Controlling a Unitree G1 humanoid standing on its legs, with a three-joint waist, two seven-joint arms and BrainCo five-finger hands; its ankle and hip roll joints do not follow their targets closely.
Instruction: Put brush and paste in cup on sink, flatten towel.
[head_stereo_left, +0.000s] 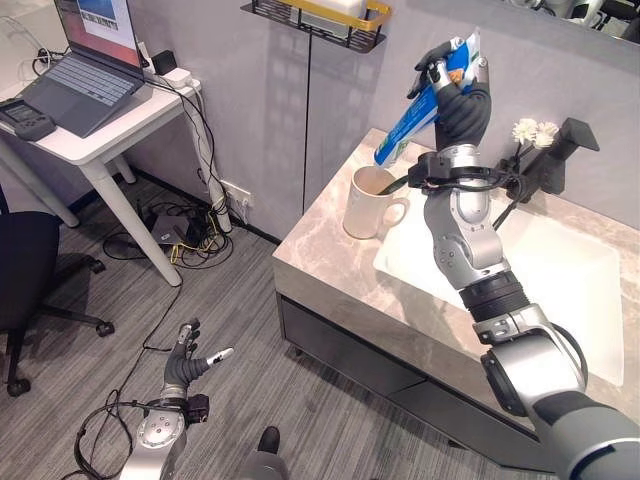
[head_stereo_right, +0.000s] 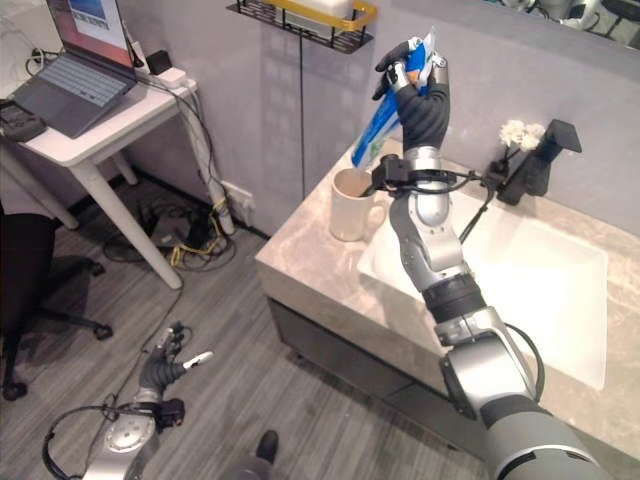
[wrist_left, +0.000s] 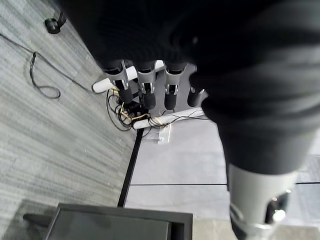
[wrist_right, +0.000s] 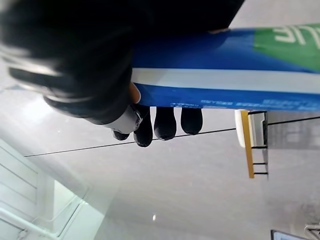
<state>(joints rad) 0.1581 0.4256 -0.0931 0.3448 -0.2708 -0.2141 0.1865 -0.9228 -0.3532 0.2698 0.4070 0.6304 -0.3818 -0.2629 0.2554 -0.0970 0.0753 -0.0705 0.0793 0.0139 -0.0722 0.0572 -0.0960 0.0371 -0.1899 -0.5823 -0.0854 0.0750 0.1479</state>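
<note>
Above the cream cup (head_stereo_left: 372, 203) on the marble sink counter (head_stereo_left: 330, 265): right hand (head_stereo_left: 455, 88) raised, fingers curled round the blue toothpaste tube (head_stereo_left: 425, 100), lower end angled toward the cup. Closer, right wrist view: fingertips (wrist_right: 163, 123) wrapped under the tube, wall shelf (wrist_right: 252, 143) beyond. Low over the floor: left hand (head_stereo_left: 186, 363), fingers spread, holding nothing.

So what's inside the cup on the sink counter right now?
A dark, thin handle sticks out of the cup, leaning over its rim. Its lower end is hidden by the cup's wall. The toothpaste tube is above the cup, gripped in the right hand.
</note>
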